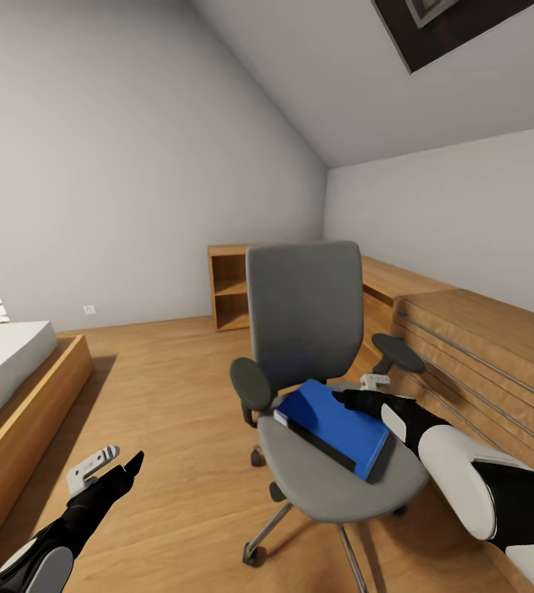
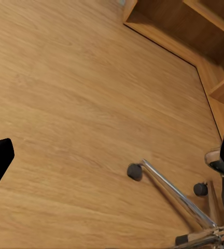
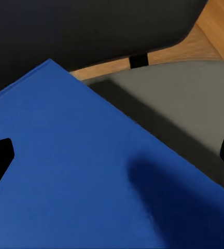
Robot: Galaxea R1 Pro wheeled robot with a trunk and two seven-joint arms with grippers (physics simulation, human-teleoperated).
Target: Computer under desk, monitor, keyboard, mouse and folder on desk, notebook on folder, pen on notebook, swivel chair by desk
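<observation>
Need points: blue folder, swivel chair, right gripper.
blue folder (image 1: 337, 424), head view, middle of its top cover.
swivel chair (image 1: 304, 317), head view, centre of the grey backrest.
right gripper (image 1: 358, 401), head view, fingertips above the folder's far edge.

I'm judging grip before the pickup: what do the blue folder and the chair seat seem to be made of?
The blue folder looks like smooth, matte plastic or coated card: a flat, even colour with a soft shadow and no weave, in the right wrist view. The chair seat looks like grey matte upholstery, probably fabric, though the render shows no texture.
</observation>
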